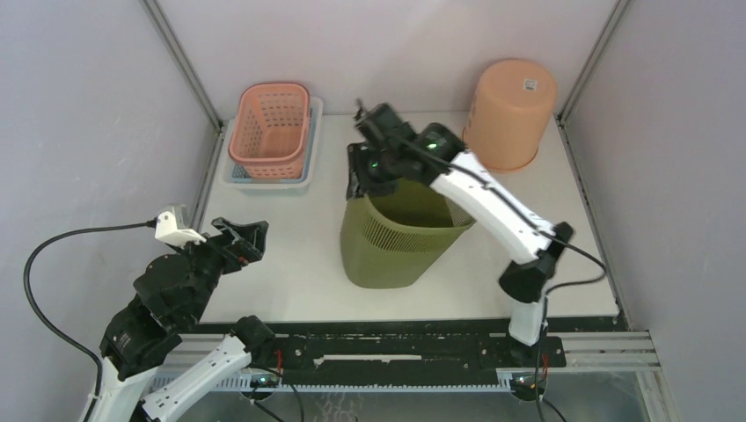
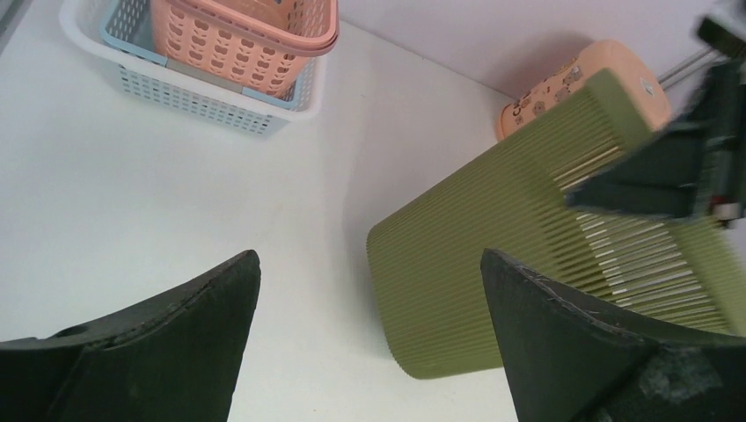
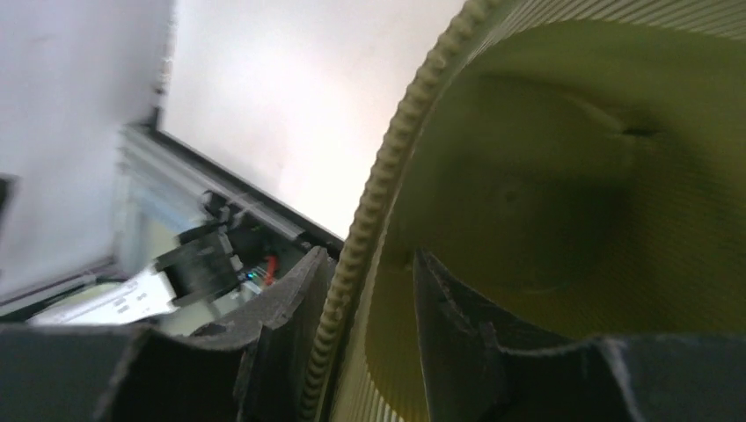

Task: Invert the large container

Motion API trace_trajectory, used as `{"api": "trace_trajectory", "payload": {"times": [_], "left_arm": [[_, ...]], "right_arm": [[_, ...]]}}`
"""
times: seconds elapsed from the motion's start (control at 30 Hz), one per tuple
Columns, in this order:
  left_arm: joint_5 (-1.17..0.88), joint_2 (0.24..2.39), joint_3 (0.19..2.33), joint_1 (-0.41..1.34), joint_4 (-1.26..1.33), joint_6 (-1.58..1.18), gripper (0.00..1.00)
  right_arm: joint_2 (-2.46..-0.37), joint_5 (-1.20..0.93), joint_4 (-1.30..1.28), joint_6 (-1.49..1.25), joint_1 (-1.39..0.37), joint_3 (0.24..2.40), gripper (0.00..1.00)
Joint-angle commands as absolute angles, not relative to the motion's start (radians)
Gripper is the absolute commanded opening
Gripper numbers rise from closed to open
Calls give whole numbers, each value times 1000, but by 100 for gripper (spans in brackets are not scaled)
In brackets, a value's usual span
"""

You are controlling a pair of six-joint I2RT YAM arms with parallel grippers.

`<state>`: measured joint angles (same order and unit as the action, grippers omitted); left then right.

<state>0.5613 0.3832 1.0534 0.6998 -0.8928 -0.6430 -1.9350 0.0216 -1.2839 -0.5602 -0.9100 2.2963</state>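
Far left, the left gripper (image 1: 249, 236) hovers above the white tabletop (image 1: 290, 264), fingers (image 2: 176, 325) spread wide. Mid-table, the olive ribbed plastic bin (image 1: 396, 246) sits tilted and looks light, stiff and thin-walled. The right gripper (image 3: 369, 259) pinches its rim (image 3: 387, 167), one finger inside, probably the best hold.

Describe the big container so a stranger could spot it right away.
On the white table, look at the middle, nearer than the pink basket and orange bucket. The green bin there is the only ribbed, tilted one, with the right gripper clamped on its rim.
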Motion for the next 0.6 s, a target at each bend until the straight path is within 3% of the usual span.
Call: {"api": "trace_trajectory", "payload": {"times": [0.0,0.17,0.3,0.57], "left_arm": [[545,398,1066,695,-859,-609,100],[549,397,1058,695,-857,-613,100],[548,404,1047,695,-852,-618,100],[549,399,1022,695,-855,-625,100]], "right_arm": [[-1659,-272,-936,-619,-797,2072,0],[-1517,-515,-642,-731,-694,1780,0],[-1416,-592,-346,-848,-641,1521,0],[-1292,-565,-28,-941,-593,1120,0]]}}
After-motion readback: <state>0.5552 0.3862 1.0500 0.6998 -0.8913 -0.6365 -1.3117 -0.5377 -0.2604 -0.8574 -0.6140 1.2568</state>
